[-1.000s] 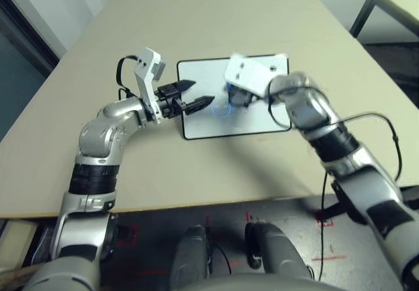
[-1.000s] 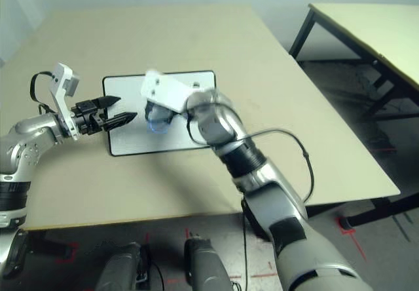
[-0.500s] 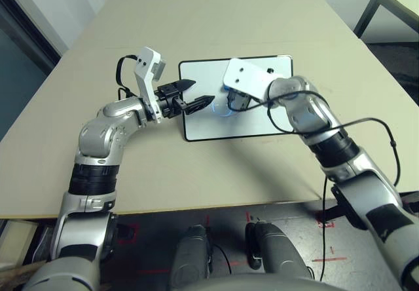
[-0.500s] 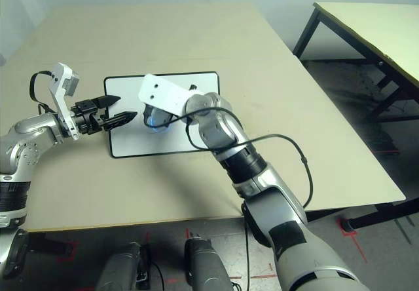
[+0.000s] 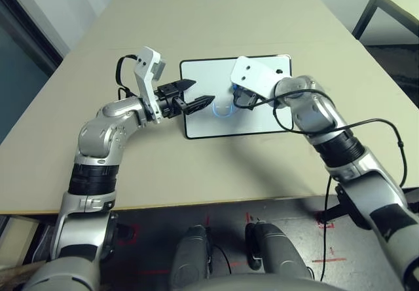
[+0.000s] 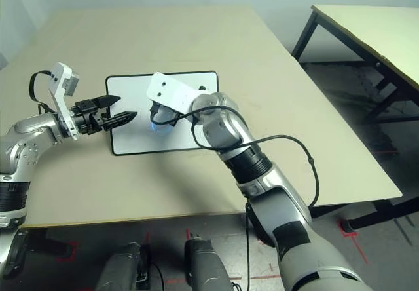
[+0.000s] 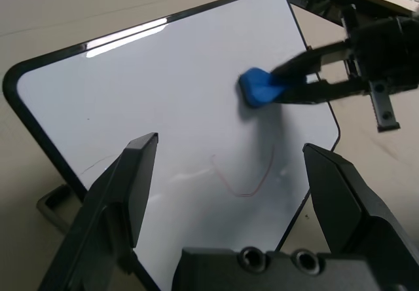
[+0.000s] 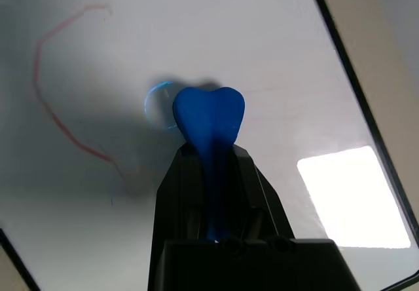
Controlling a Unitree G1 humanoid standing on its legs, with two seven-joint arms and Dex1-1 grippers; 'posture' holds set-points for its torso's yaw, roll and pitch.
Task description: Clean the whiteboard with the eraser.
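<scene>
Blue: one eraser (image 8: 208, 117), clamped between the right gripper's (image 7: 294, 88) two fingers, its tip pressed on one whiteboard (image 5: 262, 117) propped at a tilt on the table (image 5: 196, 166). One thin red line (image 7: 242, 179) lies near that tip. Left gripper (image 5: 196, 99): fingers apart, empty, over the board's edge.

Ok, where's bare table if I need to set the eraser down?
Wide bare table lies beyond the whiteboard, and between it and the near edge. It's crowded over the board: left gripper at its left edge, right gripper holding the eraser.
</scene>
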